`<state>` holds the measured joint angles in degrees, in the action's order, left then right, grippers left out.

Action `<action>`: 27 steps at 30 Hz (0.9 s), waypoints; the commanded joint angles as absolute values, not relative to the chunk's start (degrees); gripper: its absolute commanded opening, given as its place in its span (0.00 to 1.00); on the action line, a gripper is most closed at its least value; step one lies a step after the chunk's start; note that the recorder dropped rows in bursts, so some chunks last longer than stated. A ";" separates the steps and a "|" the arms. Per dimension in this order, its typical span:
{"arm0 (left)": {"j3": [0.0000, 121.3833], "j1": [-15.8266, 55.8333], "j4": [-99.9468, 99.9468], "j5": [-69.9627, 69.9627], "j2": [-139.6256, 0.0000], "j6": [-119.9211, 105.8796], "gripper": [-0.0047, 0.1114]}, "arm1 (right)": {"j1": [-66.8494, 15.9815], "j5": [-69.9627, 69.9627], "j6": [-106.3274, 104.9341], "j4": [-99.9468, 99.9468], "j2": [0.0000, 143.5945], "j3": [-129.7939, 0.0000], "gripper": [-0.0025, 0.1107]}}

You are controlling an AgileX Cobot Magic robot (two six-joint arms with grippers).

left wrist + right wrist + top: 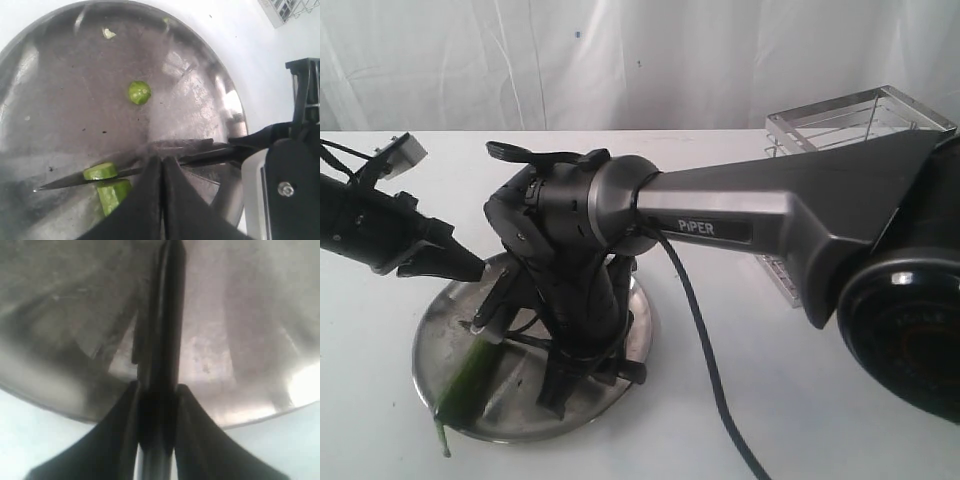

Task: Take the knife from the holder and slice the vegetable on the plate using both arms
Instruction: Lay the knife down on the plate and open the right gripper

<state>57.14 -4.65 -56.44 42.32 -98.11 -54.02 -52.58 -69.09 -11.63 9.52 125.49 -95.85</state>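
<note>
Exterior view, front to back: vegetable (468,380) lower left, stem hanging off the plate (620,385) — right gripper (157,405) clamped on the knife (65,181) (blade at the cut end), left gripper (468,266) pinched shut mid left, holder (820,125) upper right.

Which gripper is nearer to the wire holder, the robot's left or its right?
Right. The right gripper holds the knife by its handle, on the side of the plate towards the holder. The left gripper, shut, is over the plate's side away from the holder.
</note>
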 commanded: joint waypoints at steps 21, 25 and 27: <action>56.60 -4.48 -59.45 44.00 -97.35 -53.31 0.04 | -45.85 -62.49 -3.16 -3.66 122.29 -95.89 0.02; 56.60 -4.48 -60.21 44.47 -97.35 -53.31 0.04 | -44.57 -60.34 -4.41 -8.18 122.43 -94.69 0.02; 56.60 -4.48 -60.34 44.71 -97.35 -53.31 0.04 | -43.87 -58.10 -4.54 -10.75 122.43 -94.24 0.02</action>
<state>57.03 -4.65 -58.84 43.26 -97.92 -53.55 -45.19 -60.84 -3.52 -7.57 122.97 -95.01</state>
